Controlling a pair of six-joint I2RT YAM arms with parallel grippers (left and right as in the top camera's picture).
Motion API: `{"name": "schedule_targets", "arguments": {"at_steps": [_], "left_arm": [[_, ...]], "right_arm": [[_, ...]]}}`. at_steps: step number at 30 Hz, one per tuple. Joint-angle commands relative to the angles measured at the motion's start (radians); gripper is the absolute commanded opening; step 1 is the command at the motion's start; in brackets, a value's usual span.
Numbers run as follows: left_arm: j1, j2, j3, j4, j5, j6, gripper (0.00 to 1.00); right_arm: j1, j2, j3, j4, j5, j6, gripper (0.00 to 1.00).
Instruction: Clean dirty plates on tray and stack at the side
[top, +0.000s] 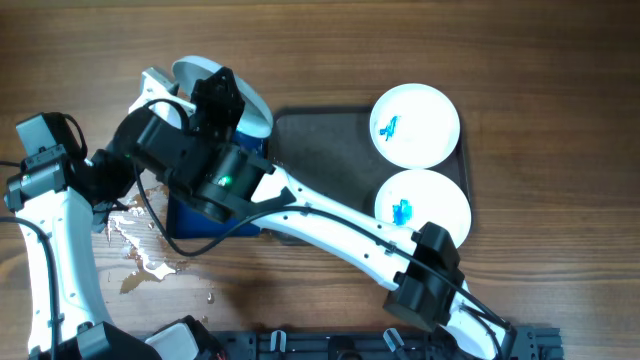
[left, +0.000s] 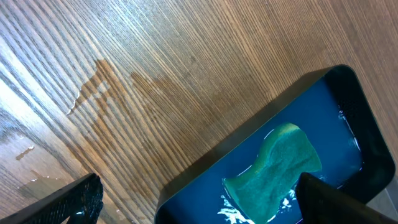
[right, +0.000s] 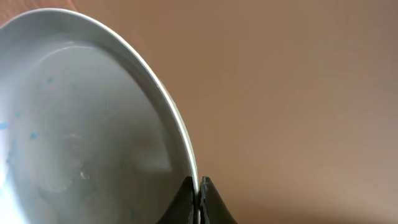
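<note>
My right gripper is shut on the rim of one white plate, held tilted in the air left of the dark grey tray. In the right wrist view the jaws pinch the plate's edge; faint blue traces show inside it. Two more plates, each with a blue smear, lie on the tray's right end, one far and one near. My left gripper is open above a green sponge and holds nothing.
The sponge lies in a small deep-blue tray with foam on it; this tray sits under my right arm. Water is spilled on the wooden table to its left and shows in the left wrist view.
</note>
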Motion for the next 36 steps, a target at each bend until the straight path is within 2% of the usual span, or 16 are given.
{"name": "schedule_targets", "arguments": {"at_steps": [1,8,9,13,14,18,20,23,30,33,36], "left_arm": [[0.006,0.005,0.013,-0.003,0.012,-0.010,0.97],[0.006,0.005,0.013,-0.004,0.011,-0.010,0.97],[0.006,0.005,0.013,-0.004,0.011,-0.010,0.97],[0.006,0.005,0.013,-0.004,0.012,-0.010,0.98],[0.006,0.005,0.013,-0.004,0.012,-0.010,0.97],[0.003,0.005,0.013,-0.004,0.012,-0.010,0.97],[-0.002,0.006,0.013,-0.004,0.020,-0.010,0.95],[-0.086,0.021,0.005,0.000,0.034,-0.009,0.93],[-0.324,0.109,0.004,0.055,0.033,-0.010,0.93],[-0.372,0.144,0.005,0.081,0.034,-0.010,0.93],[-0.392,0.151,0.004,0.098,0.034,-0.009,0.93]], "right_arm": [[0.004,0.005,0.023,0.027,0.035,-0.079,0.04],[0.002,0.005,0.023,0.018,-0.007,-0.062,0.04],[-0.002,0.005,0.023,-0.026,-0.052,0.008,0.04],[-0.053,0.005,0.023,-0.335,-0.498,0.609,0.04],[-0.074,0.005,0.023,-0.354,-0.534,0.696,0.04],[-0.199,-0.058,0.023,-0.412,-0.636,0.849,0.04],[-0.312,-0.122,0.023,-0.460,-0.824,0.921,0.04],[-0.614,-0.209,0.023,-0.579,-1.159,0.956,0.04],[-1.194,-0.214,-0.045,-0.793,-1.268,0.938,0.04],[-1.355,-0.214,-0.135,-0.786,-1.268,0.946,0.04],[-1.465,-0.214,-0.299,-0.706,-1.268,0.970,0.04]]}}
